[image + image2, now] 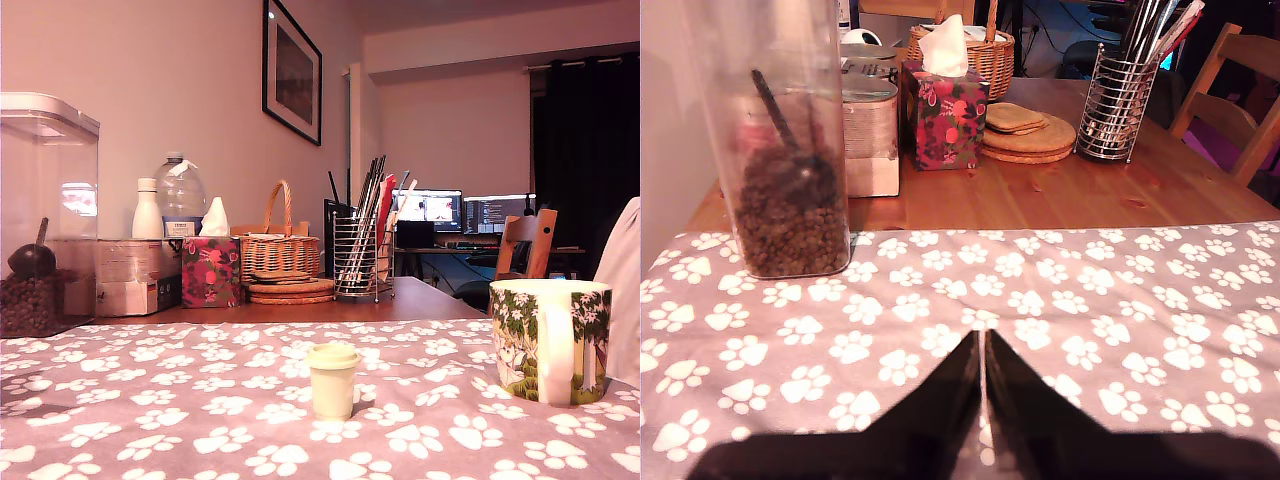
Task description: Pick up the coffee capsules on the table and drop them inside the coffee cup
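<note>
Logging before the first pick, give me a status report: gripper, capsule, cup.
Gripper shut, empty, above the cloth. One capsule upright on the cloth, apart from the cup. Nothing between them.

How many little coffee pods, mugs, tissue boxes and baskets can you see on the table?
Coffee capsules: 1
Coffee cup: 1
Flowery tissue box: 1
Wicker basket: 1
Total: 4

Cream capsule (333,380) upright on cloth, near mug (549,340).
</note>
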You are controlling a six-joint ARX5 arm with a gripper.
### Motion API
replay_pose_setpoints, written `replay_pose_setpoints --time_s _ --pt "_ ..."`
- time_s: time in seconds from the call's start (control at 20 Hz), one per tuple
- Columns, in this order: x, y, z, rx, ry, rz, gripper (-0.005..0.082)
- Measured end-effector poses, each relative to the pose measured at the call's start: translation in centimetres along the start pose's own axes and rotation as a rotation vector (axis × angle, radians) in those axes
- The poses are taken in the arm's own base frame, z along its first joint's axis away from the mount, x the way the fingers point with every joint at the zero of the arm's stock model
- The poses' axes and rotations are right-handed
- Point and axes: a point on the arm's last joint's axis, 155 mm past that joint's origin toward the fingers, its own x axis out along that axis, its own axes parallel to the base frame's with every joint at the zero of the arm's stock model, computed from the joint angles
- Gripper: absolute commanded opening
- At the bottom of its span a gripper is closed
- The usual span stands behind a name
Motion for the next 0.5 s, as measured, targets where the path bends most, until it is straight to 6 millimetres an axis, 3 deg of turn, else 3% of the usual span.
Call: replay_pose_setpoints --time_s 0.1,0.3,0.5 --pt "-0.5 0.4 -0.8 -0.003 0.019 0.023 -0.0021" --pt "-0.7 0.3 -0.5 0.0 -0.002 0.019 -0.0021" --pt "-0.7 -0.7 -0.5 -0.026 0.001 -0.038 -0.0021"
